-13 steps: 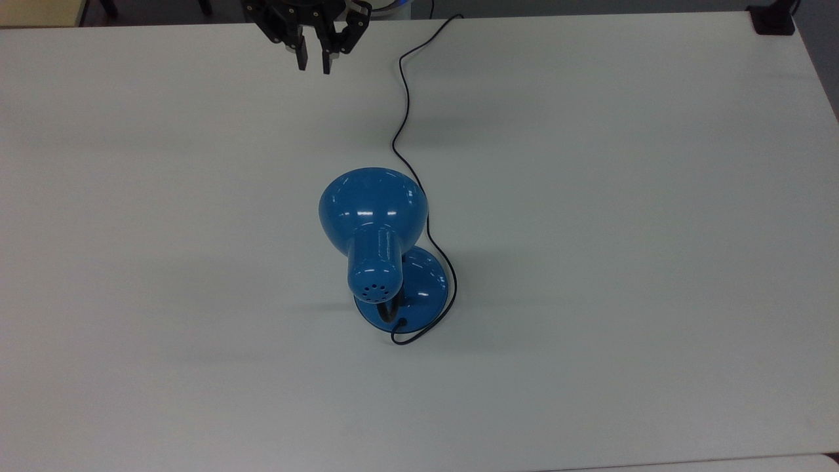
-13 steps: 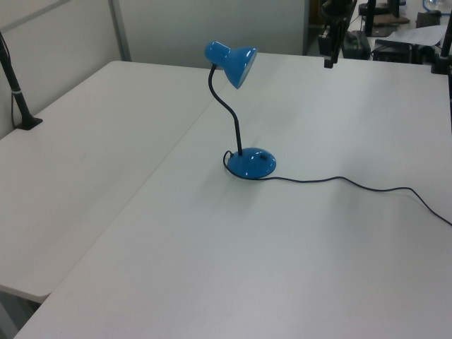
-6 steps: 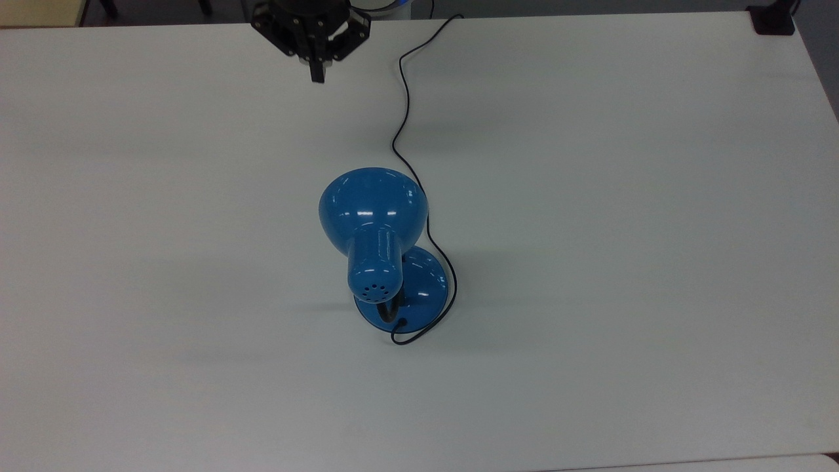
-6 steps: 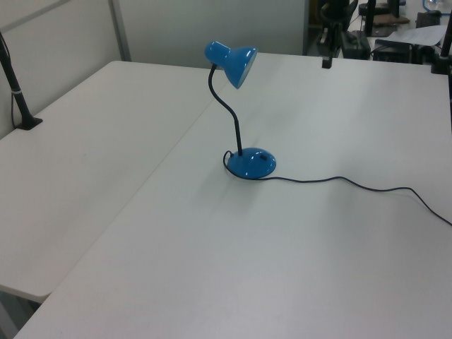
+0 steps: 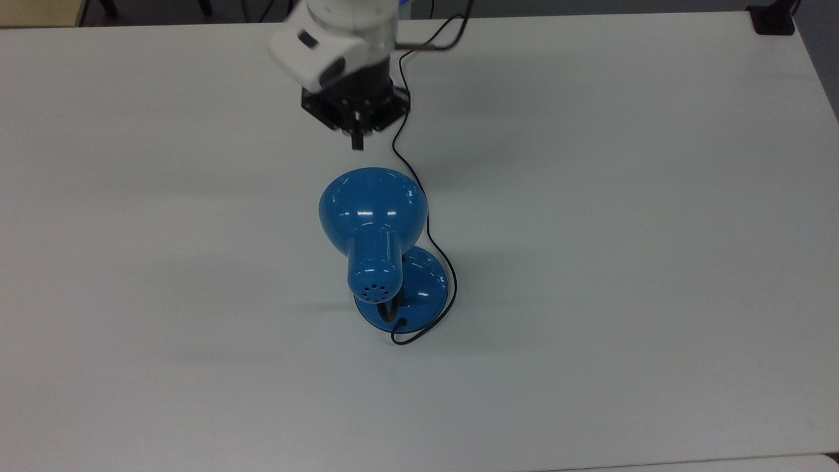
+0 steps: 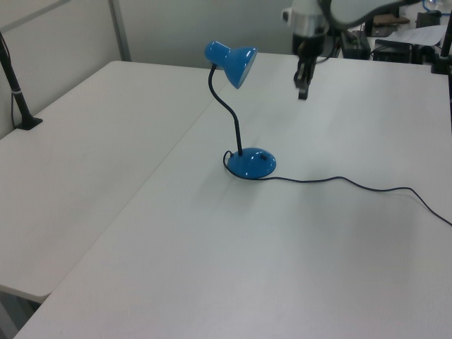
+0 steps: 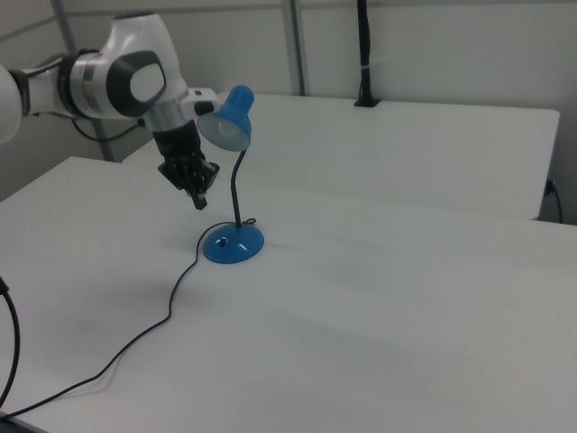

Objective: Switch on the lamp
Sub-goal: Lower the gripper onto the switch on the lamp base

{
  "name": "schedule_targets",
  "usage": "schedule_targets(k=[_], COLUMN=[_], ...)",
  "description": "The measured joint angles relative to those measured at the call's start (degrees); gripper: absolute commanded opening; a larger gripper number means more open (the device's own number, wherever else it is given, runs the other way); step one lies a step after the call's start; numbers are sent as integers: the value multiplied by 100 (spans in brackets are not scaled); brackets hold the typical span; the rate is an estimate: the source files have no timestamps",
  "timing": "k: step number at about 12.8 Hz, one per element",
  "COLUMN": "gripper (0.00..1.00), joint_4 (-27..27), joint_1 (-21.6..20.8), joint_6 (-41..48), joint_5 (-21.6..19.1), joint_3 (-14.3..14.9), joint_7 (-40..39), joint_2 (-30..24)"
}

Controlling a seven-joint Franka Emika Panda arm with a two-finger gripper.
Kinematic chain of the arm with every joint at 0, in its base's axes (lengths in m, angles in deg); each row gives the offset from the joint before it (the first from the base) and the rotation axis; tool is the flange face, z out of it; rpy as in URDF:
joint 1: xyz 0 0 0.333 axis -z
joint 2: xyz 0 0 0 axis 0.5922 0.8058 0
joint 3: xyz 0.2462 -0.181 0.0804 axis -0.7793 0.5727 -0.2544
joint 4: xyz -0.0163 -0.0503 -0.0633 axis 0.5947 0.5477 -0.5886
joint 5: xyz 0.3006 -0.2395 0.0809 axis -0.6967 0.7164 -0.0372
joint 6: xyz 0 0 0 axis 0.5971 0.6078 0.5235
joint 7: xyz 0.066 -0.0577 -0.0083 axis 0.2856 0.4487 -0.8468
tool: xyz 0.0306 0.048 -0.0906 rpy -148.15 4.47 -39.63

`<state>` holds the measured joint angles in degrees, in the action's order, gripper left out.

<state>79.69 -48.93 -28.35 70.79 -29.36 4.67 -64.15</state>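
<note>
The blue lamp point(image 5: 373, 210) stands mid-table, its dome shade above its round base point(image 5: 426, 288) on a black gooseneck point(image 6: 227, 113). No glow shows under the shade point(image 6: 233, 60). Its thin black cord point(image 5: 408, 98) loops round the base and runs off toward the top view's upper edge. My gripper point(image 5: 357, 141) hangs shut with nothing in it, pointing down. In the top view it sits just above the shade's rim. In the left view my gripper point(image 6: 302, 92) is to the right of the shade and well above the base point(image 6: 252, 162). In the right view my gripper point(image 7: 199, 200) hangs left of the lamp point(image 7: 233, 180).
A black clamp point(image 5: 773, 19) grips the table's corner at the top view's upper right. A black post point(image 6: 15, 85) stands at the left view's left edge. The cord point(image 6: 360, 185) lies across the table at the left view's right. A seam point(image 6: 141, 191) joins two tabletops.
My gripper's fingers closed, then the arm came in from the top view's upper edge toward the lamp shade, and lower. The lamp and cord have not moved.
</note>
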Motion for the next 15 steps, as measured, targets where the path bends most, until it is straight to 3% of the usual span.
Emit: schedule_targets(k=[10,15], gripper=[0,0], joint_4=[182,182], joint_1=[-230,-347], joint_6=[-2154,-2718], joint_5=[-259,-260], joint_3=[-1,-1], joint_7=[4,5], joint_2=[1166,1518])
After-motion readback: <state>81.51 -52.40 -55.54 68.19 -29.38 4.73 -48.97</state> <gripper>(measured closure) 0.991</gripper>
